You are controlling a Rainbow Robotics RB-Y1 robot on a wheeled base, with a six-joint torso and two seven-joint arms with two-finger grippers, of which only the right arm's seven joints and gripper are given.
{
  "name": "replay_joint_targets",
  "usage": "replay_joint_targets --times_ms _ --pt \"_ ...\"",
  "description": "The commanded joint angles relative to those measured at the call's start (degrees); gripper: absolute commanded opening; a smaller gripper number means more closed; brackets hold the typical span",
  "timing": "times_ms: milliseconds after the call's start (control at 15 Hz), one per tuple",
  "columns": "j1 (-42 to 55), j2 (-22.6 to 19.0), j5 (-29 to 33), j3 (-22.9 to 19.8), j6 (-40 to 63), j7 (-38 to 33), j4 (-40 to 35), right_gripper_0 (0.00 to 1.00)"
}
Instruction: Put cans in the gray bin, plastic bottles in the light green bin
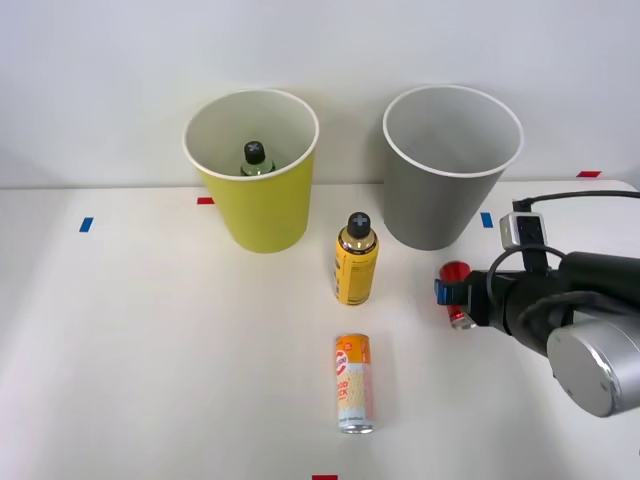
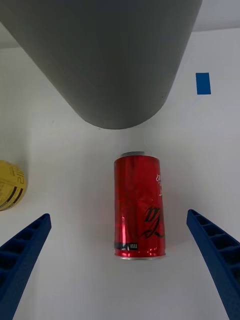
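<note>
We've got a plain white table (image 1: 150,350) against a blank white wall (image 1: 320,50). Small tape marks (image 1: 86,224) sit at 9, 6 and 2 o'clock. Light's soft and even.

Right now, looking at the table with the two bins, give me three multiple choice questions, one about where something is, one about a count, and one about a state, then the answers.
1. Where is the green bottle?
A. Inside the light green bin
B. Inside the gray bin
C. Lying on the table

2. How many cans are on the table?
A. One
B. Two
C. Three

3. How is the right gripper set?
A. Shut on the red can
B. Open, one finger on each side of the red can
C. Shut on the yellow bottle

Answers:
1. A, its black cap and green shoulders show inside the yellow-green bucket.
2. B, the red can lies by the gripper and the orange-and-white can lies nearer the front edge.
3. B, the wrist view shows the blue fingers spread wide, apart from the can.
</note>
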Motion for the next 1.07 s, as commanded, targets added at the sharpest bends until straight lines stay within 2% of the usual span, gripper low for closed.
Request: replay_joint_targets --times_ms 67,267,467,1067 --pt "-5.08 -0.86 -0.95 -0.02 3.43 -1.02 4.37 0.9" --pt "-9.13 -1.48 -1.48 -0.2 10.11 -2.42 4.9 0.89" --pt "-11.5 -1.65 -2.01 -0.2 10.11 -3.13 9.73 0.88" --pt "-15.02 -0.69 -1.3 -0.9 10.11 -4.01 16.85 0.84"
